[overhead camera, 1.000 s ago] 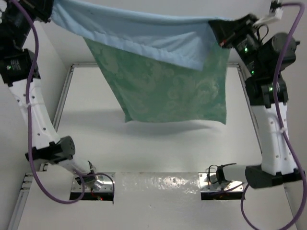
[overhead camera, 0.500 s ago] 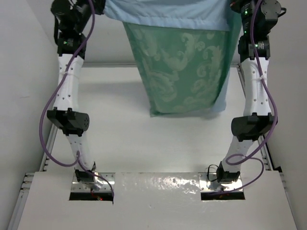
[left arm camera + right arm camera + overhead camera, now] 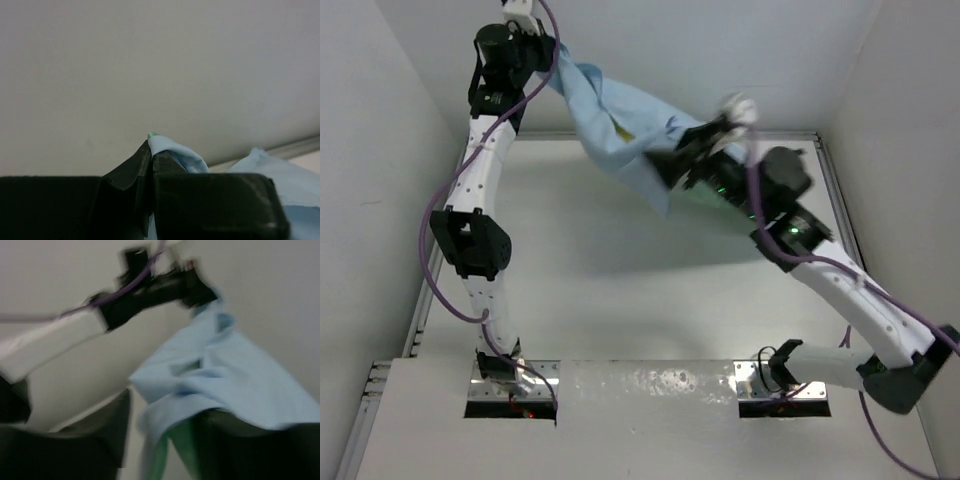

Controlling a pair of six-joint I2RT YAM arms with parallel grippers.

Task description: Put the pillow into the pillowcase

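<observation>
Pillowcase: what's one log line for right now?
pillowcase: held up off table, bunched | left pincer: shut on its corner | right pincer: jaws apart, cloth between

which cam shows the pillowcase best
top external: most of the pillowcase shows, bunched and held aloft. left wrist shows only a pinched corner; right wrist shows blurred blue folds with green beneath.

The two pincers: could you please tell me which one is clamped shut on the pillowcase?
The left pincer: its fingers meet on a light blue corner of the pillowcase. The right pincer stands apart, with cloth draped through the gap.
</observation>
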